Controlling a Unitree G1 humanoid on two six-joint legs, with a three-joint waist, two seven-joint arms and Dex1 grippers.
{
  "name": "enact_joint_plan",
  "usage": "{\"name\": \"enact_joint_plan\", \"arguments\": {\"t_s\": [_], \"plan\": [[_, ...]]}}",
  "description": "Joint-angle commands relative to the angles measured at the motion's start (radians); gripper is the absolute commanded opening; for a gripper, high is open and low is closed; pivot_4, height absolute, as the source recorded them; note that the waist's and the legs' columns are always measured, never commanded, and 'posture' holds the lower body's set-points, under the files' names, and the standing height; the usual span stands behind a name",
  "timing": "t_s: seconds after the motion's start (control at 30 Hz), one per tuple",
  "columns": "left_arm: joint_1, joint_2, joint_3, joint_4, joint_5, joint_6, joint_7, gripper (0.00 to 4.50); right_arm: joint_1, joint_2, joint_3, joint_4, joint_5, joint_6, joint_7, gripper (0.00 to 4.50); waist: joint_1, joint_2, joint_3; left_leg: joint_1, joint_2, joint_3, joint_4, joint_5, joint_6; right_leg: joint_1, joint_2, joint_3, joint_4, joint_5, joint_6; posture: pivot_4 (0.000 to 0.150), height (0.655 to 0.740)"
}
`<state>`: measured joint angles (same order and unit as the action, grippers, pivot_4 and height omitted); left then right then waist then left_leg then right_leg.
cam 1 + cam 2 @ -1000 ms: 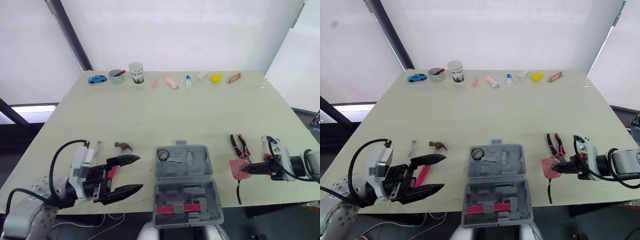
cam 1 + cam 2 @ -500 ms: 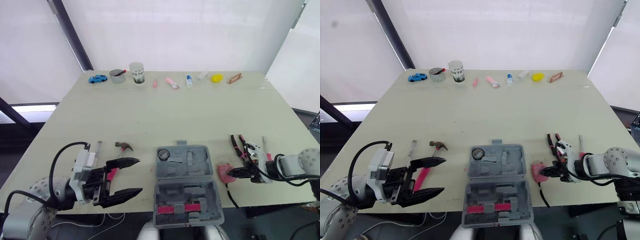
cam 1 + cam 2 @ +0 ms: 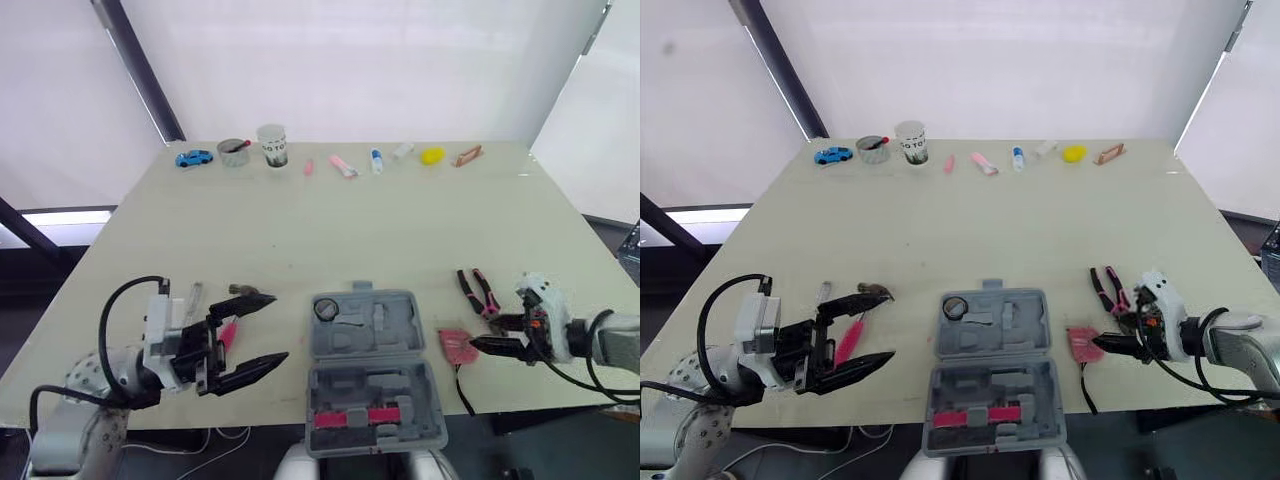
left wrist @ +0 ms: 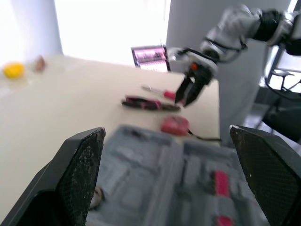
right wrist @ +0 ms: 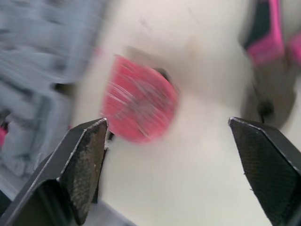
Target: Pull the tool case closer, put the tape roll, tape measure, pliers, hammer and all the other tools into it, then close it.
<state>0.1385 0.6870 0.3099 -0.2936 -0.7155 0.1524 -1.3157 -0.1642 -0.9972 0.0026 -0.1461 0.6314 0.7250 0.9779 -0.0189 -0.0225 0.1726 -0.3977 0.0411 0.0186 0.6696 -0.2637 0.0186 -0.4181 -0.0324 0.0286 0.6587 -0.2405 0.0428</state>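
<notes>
**Operator:** Where is the tool case (image 3: pixel 395 335), and how is it oriented?

**Technician:** It lies open at the near edge of the table (image 3: pixel 350 230), centred between the two arms. Both grey halves are laid flat. The hinge line runs left to right, and the carry handle points toward the far edge. The tape roll (image 3: pixel 326 309) sits in the far half, at its left corner.

**Operator:** What is the status of the right gripper (image 3: pixel 482 333)?

**Technician:** Its fingers are spread wide. The pink tape measure (image 3: pixel 454 346) lies flat on the table just ahead of the fingertips, between them and the case's right side, and is not pinched. Its black strap trails toward the near edge.

**Operator:** And the pliers (image 3: pixel 478 292)?

**Technician:** They lie just beyond the right gripper. The long axis runs near to far, with the handles spread toward the far edge.

**Operator:** What about the left side?

**Technician:** The left gripper (image 3: pixel 277 326) hangs left of the case, fingers apart, holding nothing. The hammer (image 3: pixel 240 290) lies by its fingers, but they do not touch it. Its long axis runs near to far, with the head at the far end and the pink handle toward the robot.
</notes>
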Motion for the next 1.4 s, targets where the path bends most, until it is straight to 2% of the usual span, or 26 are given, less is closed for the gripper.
{"name": "enact_joint_plan", "arguments": {"t_s": [0.03, 0.2, 0.47, 0.7, 1.4], "plan": [[-0.007, 0.045, 0.024, 0.001, -0.068, 0.046, -0.057, 4.50, 0.001, -0.035, 0.021, 0.018, -0.109, -0.251, 0.172, 4.44, 0.003, 0.000, 0.000, 0.000, 0.000, 0.000, 0.000, 0.000, 0.000, 0.000, 0.000, 0.000, 0.000, 0.000, 0.000, 0.150, 0.7400], [-0.027, 0.079, 0.022, 0.006, -0.096, 0.086, -0.094, 4.50, -0.091, 0.021, 0.158, 0.180, -0.324, -0.593, 0.313, 4.44, 0.002, 0.000, 0.000, 0.000, 0.000, 0.000, 0.000, 0.000, 0.000, 0.000, 0.000, 0.000, 0.000, 0.000, 0.000, 0.150, 0.7400], [-0.057, 0.106, 0.023, -0.039, -0.106, 0.133, -0.079, 4.50, -0.265, 0.145, 0.280, 0.439, -0.516, -0.850, 0.383, 4.44, 0.004, 0.001, 0.001, 0.001, 0.000, 0.000, 0.000, 0.000, 0.000, 0.000, 0.000, 0.000, 0.001, 0.002, -0.004, 0.150, 0.7400], [-0.052, 0.102, 0.028, -0.047, -0.096, 0.133, -0.073, 4.50, -0.316, 0.179, 0.307, 0.537, -0.584, -0.933, 0.415, 4.44, 0.007, 0.001, 0.001, 0.000, 0.000, 0.000, 0.000, 0.000, 0.000, 0.000, -0.001, 0.000, 0.001, 0.002, -0.004, 0.150, 0.7400], [-0.038, 0.098, 0.027, -0.083, -0.102, 0.136, -0.020, 4.50, -0.344, 0.231, 0.309, 0.647, -0.678, -1.005, 0.372, 4.44, 0.005, 0.001, 0.001, 0.001, 0.000, 0.000, 0.001, 0.000, 0.000, 0.001, -0.001, 0.000, 0.002, 0.002, -0.004, 0.150, 0.7400]]}}
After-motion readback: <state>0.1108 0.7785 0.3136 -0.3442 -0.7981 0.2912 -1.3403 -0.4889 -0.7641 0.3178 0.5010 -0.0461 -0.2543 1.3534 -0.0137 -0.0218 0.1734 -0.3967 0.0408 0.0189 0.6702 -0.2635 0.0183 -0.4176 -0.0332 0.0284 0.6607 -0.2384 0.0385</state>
